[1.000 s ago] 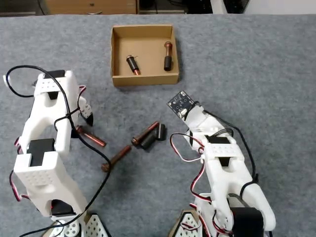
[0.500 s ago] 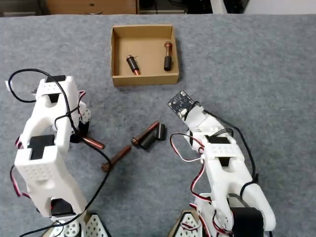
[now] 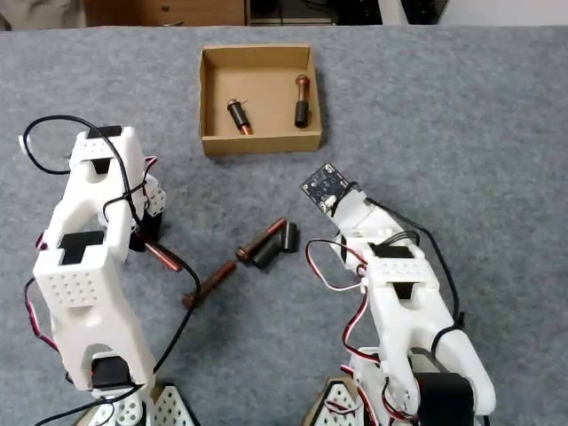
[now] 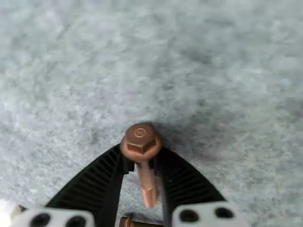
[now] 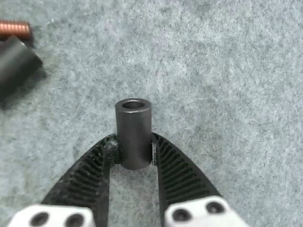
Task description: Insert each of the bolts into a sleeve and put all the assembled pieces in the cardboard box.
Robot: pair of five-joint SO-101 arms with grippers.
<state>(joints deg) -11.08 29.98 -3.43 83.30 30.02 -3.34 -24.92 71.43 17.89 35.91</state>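
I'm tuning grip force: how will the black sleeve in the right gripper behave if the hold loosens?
The sleeve looks rigid and smooth, so it would probably slip rather than squash in the right gripper. It is a round tube, so once on the mat it may well roll.

One cardboard box (image 3: pixel 257 142), with two assembled pieces (image 3: pixel 238 116) (image 3: pixel 302 100) inside, each a bolt in a sleeve. Outside it I count three bare bolts (image 3: pixel 164 256) (image 3: pixel 210 284) (image 3: pixel 260 240) and three empty sleeves (image 3: pixel 266 255) (image 3: pixel 289 236), the third sleeve (image 5: pixel 134 132) seen from the right wrist. Two arms (image 3: pixel 89 266) (image 3: pixel 408 319) stand on one bench (image 3: pixel 497 133).
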